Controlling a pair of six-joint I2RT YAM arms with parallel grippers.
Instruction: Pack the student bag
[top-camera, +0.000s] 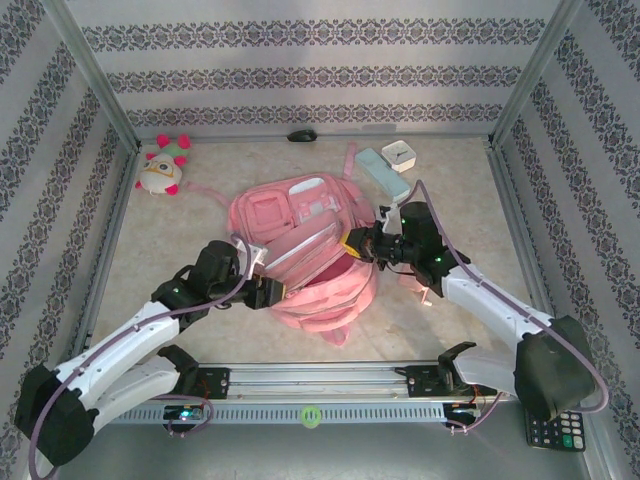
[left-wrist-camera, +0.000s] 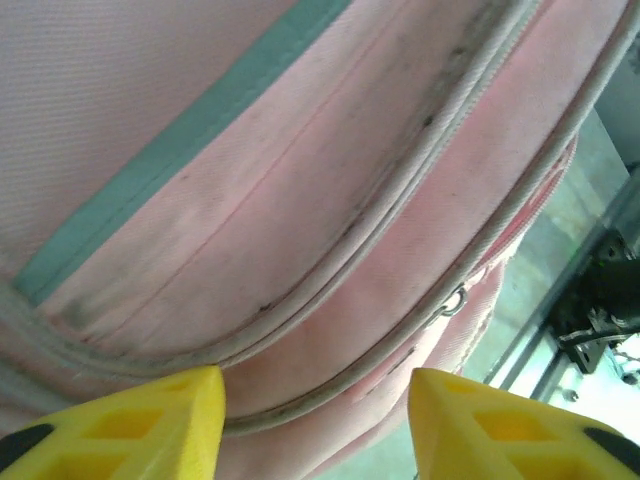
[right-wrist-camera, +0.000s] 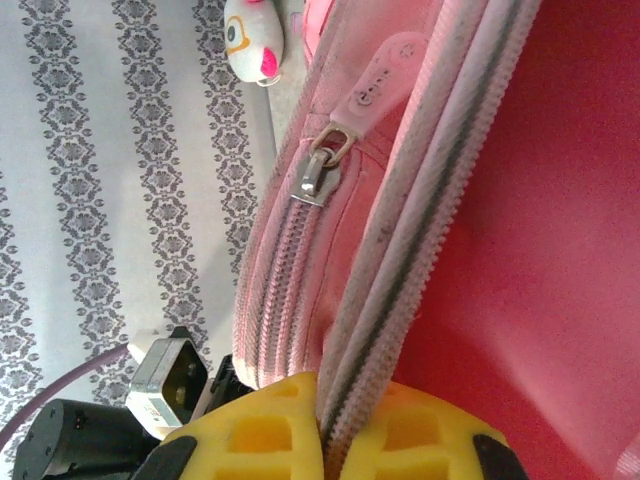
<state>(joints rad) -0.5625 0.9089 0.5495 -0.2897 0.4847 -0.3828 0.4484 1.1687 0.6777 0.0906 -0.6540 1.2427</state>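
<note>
Your left pincer (top-camera: 268, 292) has its yellow fingers (left-wrist-camera: 150, 425) apart and nothing clamped. The student bag (top-camera: 300, 225) lies directly ahead of the tips, its piped seam crossing the gap between them. Far beyond this pincer and off to its left sits the plush toy (top-camera: 163, 165), well apart from the bag, with bare table (top-camera: 170, 240) between.

The bag's open mouth runs as 1 long slit from the left pincer across to the right pincer (top-camera: 357, 245). That pincer is clamped together on the zip-edged rim (right-wrist-camera: 400, 250), with the zip pull (right-wrist-camera: 318, 172) ahead of its tips and the red lining (right-wrist-camera: 540, 250) on the opposite side.

By my reading, the left arm is the free arm for fetching. The 2 small cases (top-camera: 385, 165) beyond the right pincer lie nearer the right arm.
</note>
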